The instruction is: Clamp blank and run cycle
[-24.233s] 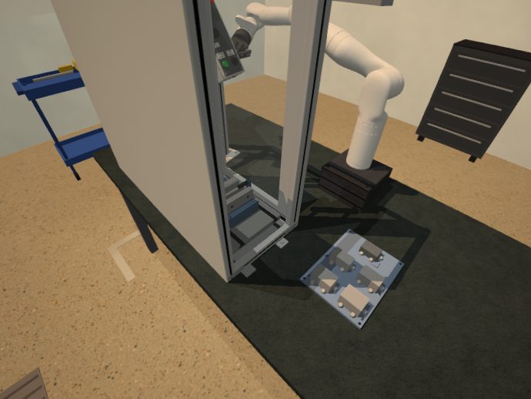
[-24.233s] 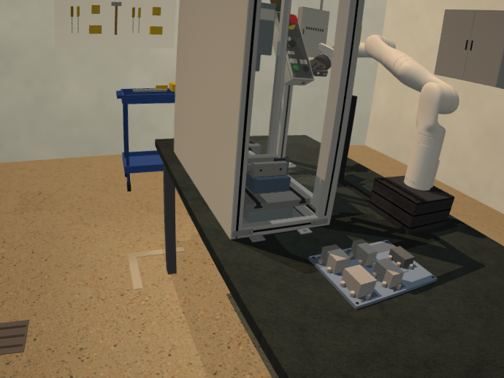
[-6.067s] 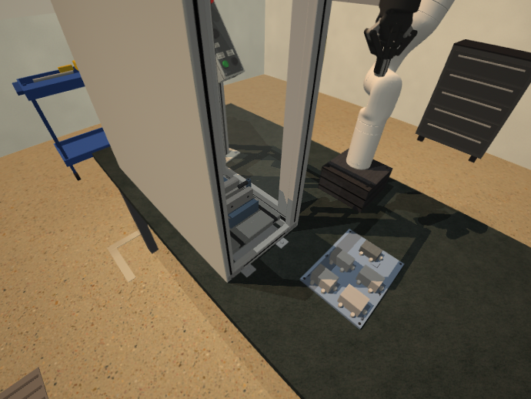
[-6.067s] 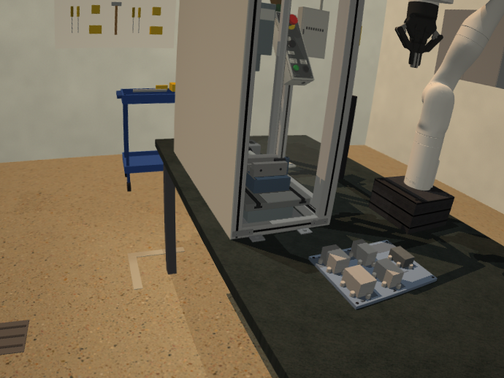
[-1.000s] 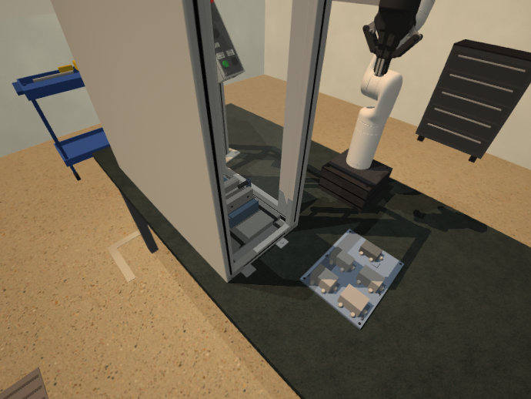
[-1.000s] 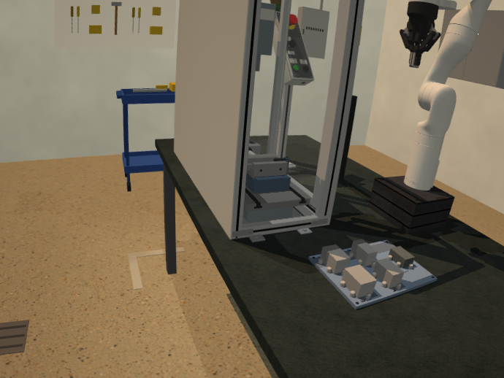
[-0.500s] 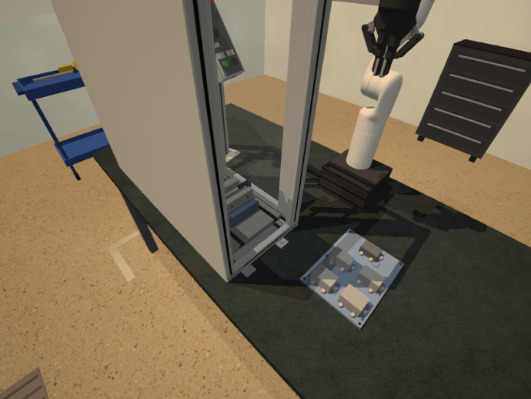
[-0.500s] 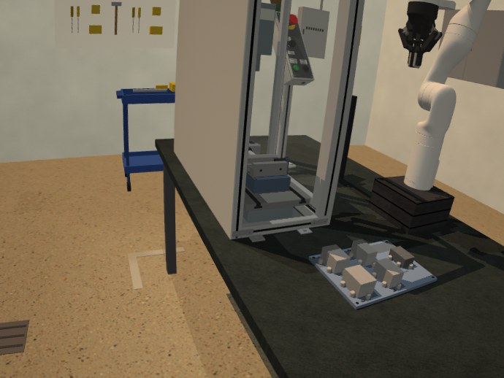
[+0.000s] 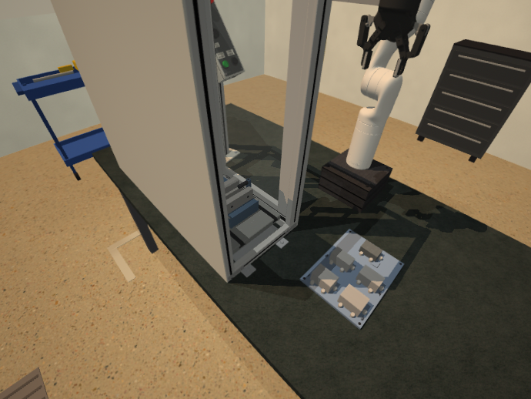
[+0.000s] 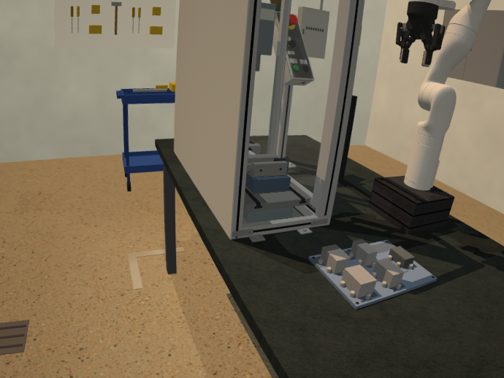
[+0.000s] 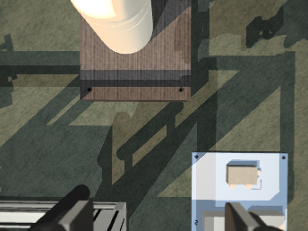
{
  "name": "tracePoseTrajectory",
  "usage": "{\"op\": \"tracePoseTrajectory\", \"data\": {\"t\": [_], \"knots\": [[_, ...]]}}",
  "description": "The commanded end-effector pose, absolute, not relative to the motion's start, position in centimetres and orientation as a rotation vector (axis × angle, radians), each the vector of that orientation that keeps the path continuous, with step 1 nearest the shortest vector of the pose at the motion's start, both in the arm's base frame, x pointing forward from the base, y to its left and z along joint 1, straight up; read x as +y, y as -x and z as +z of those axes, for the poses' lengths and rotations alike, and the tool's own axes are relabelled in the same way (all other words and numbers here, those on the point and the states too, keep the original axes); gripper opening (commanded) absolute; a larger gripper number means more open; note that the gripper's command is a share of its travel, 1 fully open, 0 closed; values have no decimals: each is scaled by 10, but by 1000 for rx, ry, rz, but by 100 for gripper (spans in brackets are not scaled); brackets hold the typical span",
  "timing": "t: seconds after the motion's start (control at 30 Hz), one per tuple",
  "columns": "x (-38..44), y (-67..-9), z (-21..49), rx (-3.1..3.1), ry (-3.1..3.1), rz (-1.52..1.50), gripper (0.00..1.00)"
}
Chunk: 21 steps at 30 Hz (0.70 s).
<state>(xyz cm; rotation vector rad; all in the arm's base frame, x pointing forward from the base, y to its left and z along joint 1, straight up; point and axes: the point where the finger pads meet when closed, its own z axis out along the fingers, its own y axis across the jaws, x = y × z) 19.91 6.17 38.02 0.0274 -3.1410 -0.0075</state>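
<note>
So my biggest thing in view was the dark bench (image 9: 429, 330) (image 10: 325, 337) (image 11: 45, 157), with the tall machine guard (image 9: 154, 107) (image 10: 207, 122) (image 11: 120, 208) standing along its left long edge as the exterior camera saw it. The white arm (image 9: 362, 137) (image 10: 423, 158) (image 11: 125, 27) stood on its plinth (image 9: 355, 189) (image 10: 391, 203) (image 11: 134, 94) over toward the opposite long edge. My bluish plate (image 9: 388, 263) (image 10: 410, 274) (image 11: 203, 179) lay between those edges, well in from the corners, near the guard's front. The vise (image 9: 241, 198) (image 10: 268, 168) sat inside the guard. I had the gripper (image 9: 382, 64) (image 10: 414, 58) (image 11: 158, 217) up high, fingers wide apart, holding nothing. All five blocks were upright on the plate, including a pale one (image 9: 353, 299) (image 10: 359, 280) and a darker-looking one (image 9: 371, 249) (image 10: 400, 257) (image 11: 242, 175); honestly couldn't tell which blank matched the master's width. Smallest was the green button (image 9: 225, 63) (image 10: 296, 68) on the control column.
</note>
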Motion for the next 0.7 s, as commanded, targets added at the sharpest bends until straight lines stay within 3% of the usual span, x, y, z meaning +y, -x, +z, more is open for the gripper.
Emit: {"op": "tracePoseTrajectory", "data": {"t": [0.0, 0.5, 0.67], "knots": [[62, -199, 380, -3142, -27, -8, 80], [62, -199, 380, -3142, -27, -8, 80], [12, -200, 388, -3142, -28, -8, 80]]}}
